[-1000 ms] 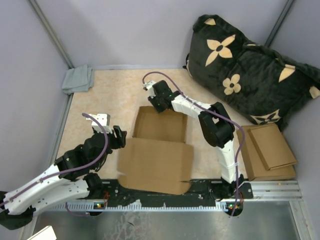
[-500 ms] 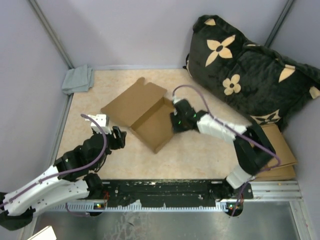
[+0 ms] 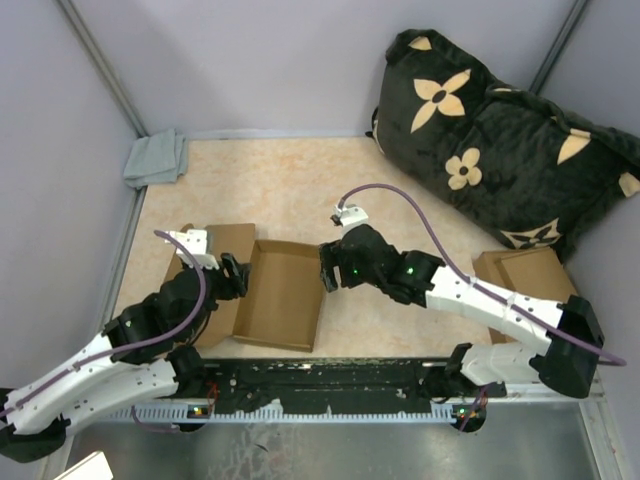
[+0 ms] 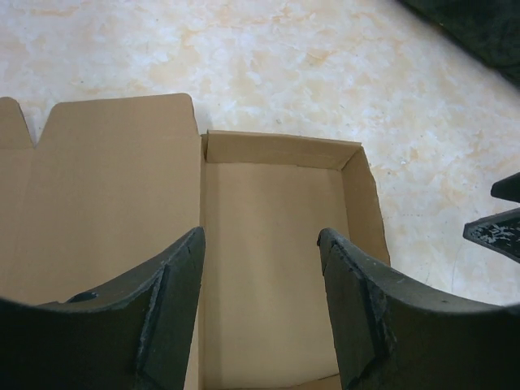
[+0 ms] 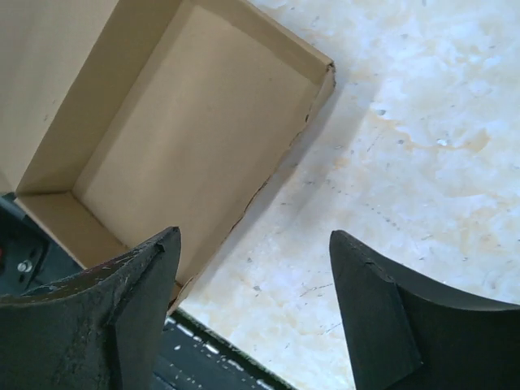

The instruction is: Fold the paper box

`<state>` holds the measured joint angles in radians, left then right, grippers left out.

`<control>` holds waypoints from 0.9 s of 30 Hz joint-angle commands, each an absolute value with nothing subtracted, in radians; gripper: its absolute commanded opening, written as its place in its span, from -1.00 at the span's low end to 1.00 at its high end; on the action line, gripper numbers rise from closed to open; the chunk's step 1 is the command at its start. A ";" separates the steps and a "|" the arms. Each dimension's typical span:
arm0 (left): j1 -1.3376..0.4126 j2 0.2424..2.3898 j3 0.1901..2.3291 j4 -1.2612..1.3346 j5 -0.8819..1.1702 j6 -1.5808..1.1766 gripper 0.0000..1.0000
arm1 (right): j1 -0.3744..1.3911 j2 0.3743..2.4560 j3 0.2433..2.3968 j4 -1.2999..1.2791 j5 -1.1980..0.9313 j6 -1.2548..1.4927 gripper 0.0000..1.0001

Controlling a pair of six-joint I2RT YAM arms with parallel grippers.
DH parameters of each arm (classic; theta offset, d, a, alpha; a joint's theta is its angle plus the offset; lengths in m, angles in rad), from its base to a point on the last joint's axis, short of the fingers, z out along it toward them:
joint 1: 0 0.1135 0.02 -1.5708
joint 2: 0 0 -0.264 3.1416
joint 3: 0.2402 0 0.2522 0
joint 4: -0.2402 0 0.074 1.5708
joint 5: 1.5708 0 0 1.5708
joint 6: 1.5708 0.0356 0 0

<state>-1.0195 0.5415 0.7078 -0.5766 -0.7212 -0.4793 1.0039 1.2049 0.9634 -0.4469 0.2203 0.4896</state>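
The paper box (image 3: pixel 280 297) lies on the table as an open brown tray with its walls up. Its flat lid flap (image 3: pixel 218 246) spreads out to the left. My left gripper (image 3: pixel 236 279) hovers at the tray's left wall. In the left wrist view it is open (image 4: pixel 260 236) over the tray floor (image 4: pixel 272 244), holding nothing. My right gripper (image 3: pixel 326 270) is at the tray's right wall. It is open (image 5: pixel 254 240) over bare table beside the box (image 5: pixel 179 122), gripping nothing.
A black pillow with beige flowers (image 3: pixel 500 130) fills the back right. A stack of flat cardboard pieces (image 3: pixel 530 285) lies at the right edge, partly under my right arm. A grey cloth (image 3: pixel 157 158) sits in the back left corner. A black rail (image 3: pixel 330 375) runs along the near edge.
The box swung from a tilted place mid-table to lie square at the front left. My right gripper came with it, then opened and let go. The left arm barely moved.
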 commanded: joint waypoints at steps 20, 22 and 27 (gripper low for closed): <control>-1.023 0.487 0.695 -0.580 -0.741 -0.503 0.28 | 0.842 1.975 1.613 -0.341 -0.126 -0.113 0.24; -1.023 0.485 0.695 -0.581 -0.740 -0.504 0.28 | 0.841 1.997 1.620 -0.336 -0.150 -0.099 0.24; -1.023 0.485 0.692 -0.575 -0.736 -0.506 0.28 | 0.841 2.010 1.574 -0.301 -0.182 -0.073 0.23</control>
